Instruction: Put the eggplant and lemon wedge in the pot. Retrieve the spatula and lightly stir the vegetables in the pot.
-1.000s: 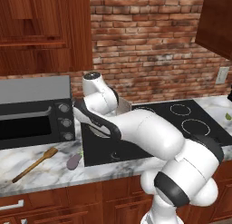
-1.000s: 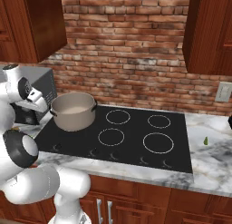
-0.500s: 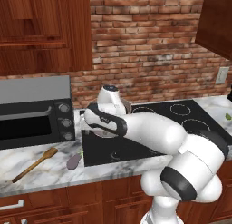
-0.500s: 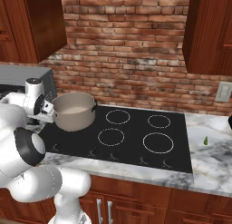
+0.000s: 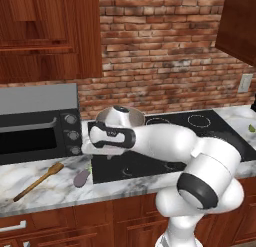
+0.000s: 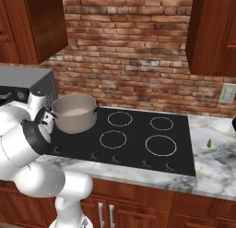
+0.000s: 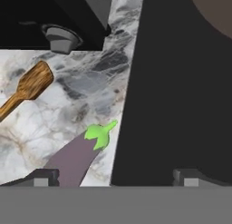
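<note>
The robot's fingers [image 7: 115,177] stand wide apart and hold nothing, hovering over the left edge of the black cooktop [image 7: 176,105]. The small dull-purple eggplant with a green stem end [image 7: 77,157] lies on the marble counter [image 7: 54,123] just beside that edge, near the left fingertip. The light-brown wooden spatula [image 5: 39,180] lies further left. The round beige-grey metal pot [image 6: 73,113] sits on the cooktop's back left burner.

One eggplant [image 5: 81,177] lies near the counter's [image 5: 45,191] front edge, beside the cooktop's [image 6: 133,144] left edge. One spatula [image 5: 38,181] lies left of it. One pot [image 6: 73,112] stands at the cooktop's back left corner. One toaster oven [image 5: 37,122] stands at the counter's back edge.
</note>
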